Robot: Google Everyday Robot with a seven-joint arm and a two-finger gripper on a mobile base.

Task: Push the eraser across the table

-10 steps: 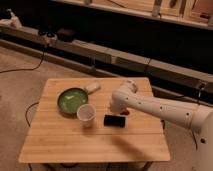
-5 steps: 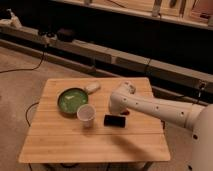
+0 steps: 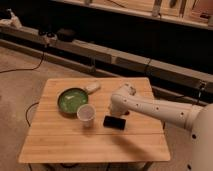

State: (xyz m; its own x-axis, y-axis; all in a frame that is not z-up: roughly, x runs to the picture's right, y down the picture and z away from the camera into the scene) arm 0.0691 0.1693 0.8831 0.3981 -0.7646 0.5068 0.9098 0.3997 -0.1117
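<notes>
**Gripper Poised at Eraser on Wooden Table**

The robot's white arm reaches in from the right of the eraser (image 3: 114,122) and bends down at its elbow, so that the gripper (image 3: 116,112) sits just behind the eraser's far edge, close enough that contact or a gap cannot be told. Whether the gripper is spread or closed cannot be told either, and nothing can be seen in its grasp.

The eraser lies flat on the table (image 3: 75,145), near the middle, with its long side running left to right. A white cup (image 3: 86,114) stands upright just beside the eraser's left end. A green bowl (image 3: 71,101) sits beyond the cup, farther left and back, and a pale oblong thing (image 3: 92,87) lies behind that.

Bare wood stretches from the eraser to the table's near edge. A shorter bare strip runs to the right edge (under the arm).
</notes>
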